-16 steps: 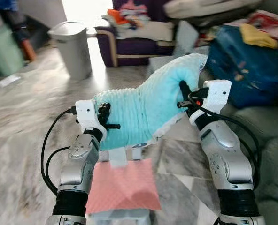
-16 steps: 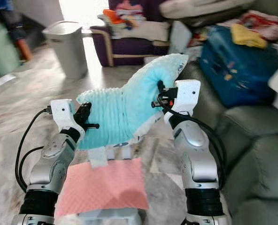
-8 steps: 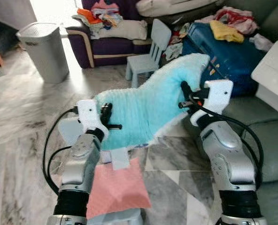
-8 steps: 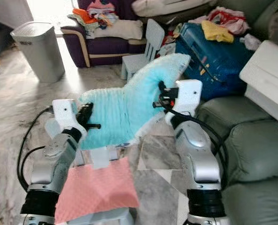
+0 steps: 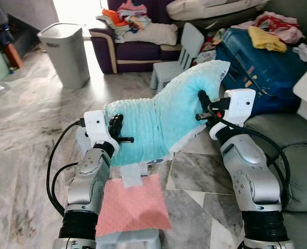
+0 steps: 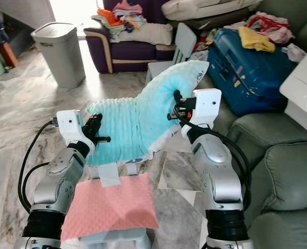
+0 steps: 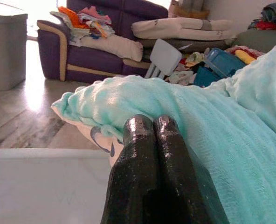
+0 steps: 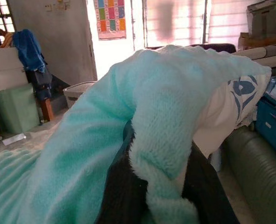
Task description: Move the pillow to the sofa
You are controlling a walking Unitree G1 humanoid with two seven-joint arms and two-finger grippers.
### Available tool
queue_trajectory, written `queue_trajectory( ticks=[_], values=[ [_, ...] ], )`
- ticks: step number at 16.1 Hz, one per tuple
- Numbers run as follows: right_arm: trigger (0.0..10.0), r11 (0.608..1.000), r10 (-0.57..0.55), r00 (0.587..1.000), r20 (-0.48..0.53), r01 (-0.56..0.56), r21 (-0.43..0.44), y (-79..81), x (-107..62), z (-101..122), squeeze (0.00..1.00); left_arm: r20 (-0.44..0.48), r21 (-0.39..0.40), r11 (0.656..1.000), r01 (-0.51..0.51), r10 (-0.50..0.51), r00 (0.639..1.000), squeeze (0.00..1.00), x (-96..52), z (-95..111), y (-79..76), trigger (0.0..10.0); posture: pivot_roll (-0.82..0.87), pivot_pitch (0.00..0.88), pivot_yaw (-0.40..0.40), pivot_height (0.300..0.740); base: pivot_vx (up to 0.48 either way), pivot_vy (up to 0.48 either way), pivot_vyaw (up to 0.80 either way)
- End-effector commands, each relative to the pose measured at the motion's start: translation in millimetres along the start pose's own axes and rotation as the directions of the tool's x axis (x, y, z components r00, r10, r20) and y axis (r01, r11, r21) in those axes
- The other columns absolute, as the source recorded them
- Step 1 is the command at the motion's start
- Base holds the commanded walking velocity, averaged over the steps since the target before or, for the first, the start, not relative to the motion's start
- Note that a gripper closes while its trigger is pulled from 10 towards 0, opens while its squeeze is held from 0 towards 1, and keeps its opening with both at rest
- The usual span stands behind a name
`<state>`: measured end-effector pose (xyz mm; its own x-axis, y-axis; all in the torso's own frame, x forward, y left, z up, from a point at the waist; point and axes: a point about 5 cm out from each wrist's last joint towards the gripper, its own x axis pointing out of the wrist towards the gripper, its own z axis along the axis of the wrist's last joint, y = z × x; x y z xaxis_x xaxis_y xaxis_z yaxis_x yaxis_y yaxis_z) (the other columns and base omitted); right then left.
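Two claws carry the pillow toward the sofa

Left claw point(image 5: 123, 139) and right claw point(image 5: 201, 106) each pinch an end of the aqua fleece pillow point(image 5: 158, 122), held aloft between them so it clears the floor; the grey-green sofa point(image 6: 278, 171) lies right.

Two arms: silver metal shells, ribbed black collars at the base, white box-shaped wrist housings. Left gripper point(image 5: 118, 129) and right gripper point(image 5: 202, 104): glossy black fingers. Black cables looped beside each forearm; red detail at right wrist.
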<state>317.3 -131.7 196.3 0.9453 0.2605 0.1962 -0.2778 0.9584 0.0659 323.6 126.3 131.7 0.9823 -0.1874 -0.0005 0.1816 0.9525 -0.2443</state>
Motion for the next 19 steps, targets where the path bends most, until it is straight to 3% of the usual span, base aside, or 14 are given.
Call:
queue_trajectory(
  ticks=[1, 11, 19],
  values=[
    [10.0, 1.0, 0.026, 0.999, 0.039, -0.026, -0.004, 4.3, 2.1, 10.5, 0.0, 0.016, 0.006, 1.0, 0.02, -0.02, 1.0, 0.0, 1.5, 5.5, -4.0, 10.0, -0.21, 0.0, 0.004, 0.74, 0.0, 0.0, 0.0],
    [10.0, 1.0, 0.02, 0.999, 0.042, -0.02, 0.001, 4.1, 2.8, 10.3, 0.0, 0.014, 0.008, 1.0, 0.021, -0.021, 1.0, 0.0, 2.0, 6.3, -3.4, 10.0, -0.21, 0.0, 0.01, 0.74, -0.051, 0.0, 0.0],
    [10.0, 1.0, 0.015, 0.999, 0.043, -0.015, 0.0, 3.3, 2.2, 10.7, 0.0, 0.011, 0.006, 1.0, 0.021, -0.021, 1.0, 0.0, 2.4, 5.9, -4.1, 10.0, -0.21, 0.0, 0.013, 0.74, -0.267, -0.265, 0.0]
  ],
)
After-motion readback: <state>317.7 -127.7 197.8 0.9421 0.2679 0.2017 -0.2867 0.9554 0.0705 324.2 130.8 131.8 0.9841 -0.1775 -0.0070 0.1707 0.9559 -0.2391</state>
